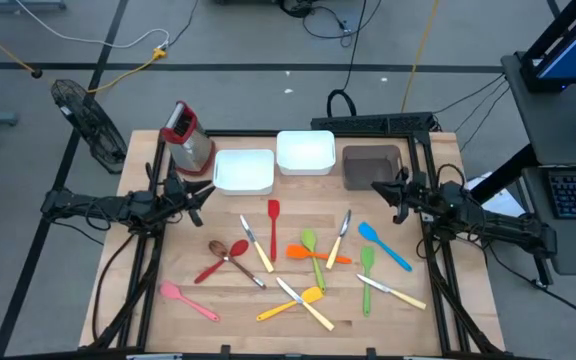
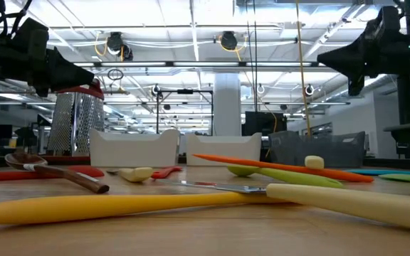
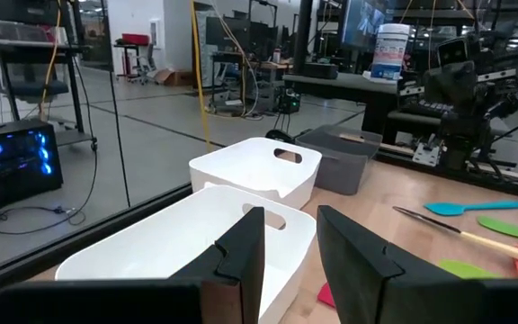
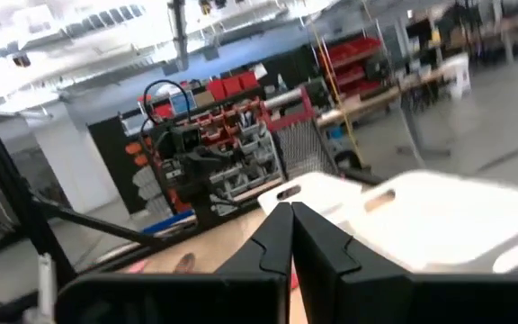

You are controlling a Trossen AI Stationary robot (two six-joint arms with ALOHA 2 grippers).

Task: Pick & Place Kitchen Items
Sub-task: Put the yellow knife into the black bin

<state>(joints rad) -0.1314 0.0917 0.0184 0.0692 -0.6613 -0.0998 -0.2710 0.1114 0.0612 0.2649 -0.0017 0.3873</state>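
Observation:
Several kitchen items lie flat on the wooden table: a red spatula (image 1: 273, 222), an orange spatula (image 1: 308, 252), a blue spatula (image 1: 383, 245), a pink spatula (image 1: 188, 300), a yellow spatula (image 1: 290, 303), green spoons (image 1: 367, 272), a red spoon (image 1: 218, 264) and pale-handled knives (image 1: 256, 243). My left gripper (image 1: 196, 190) hovers level at the table's left side, near the left white tray, open with nothing between its fingers (image 3: 241, 256). My right gripper (image 1: 380, 188) hovers at the right side, by the dark tray, shut on nothing (image 4: 290, 229).
Two white trays (image 1: 243, 170) (image 1: 305, 152) and a dark tray (image 1: 372, 165) stand in a row along the far edge. A red-topped metal box (image 1: 188, 140) stands at the far left corner. Black frame rails run along the table's left and right sides.

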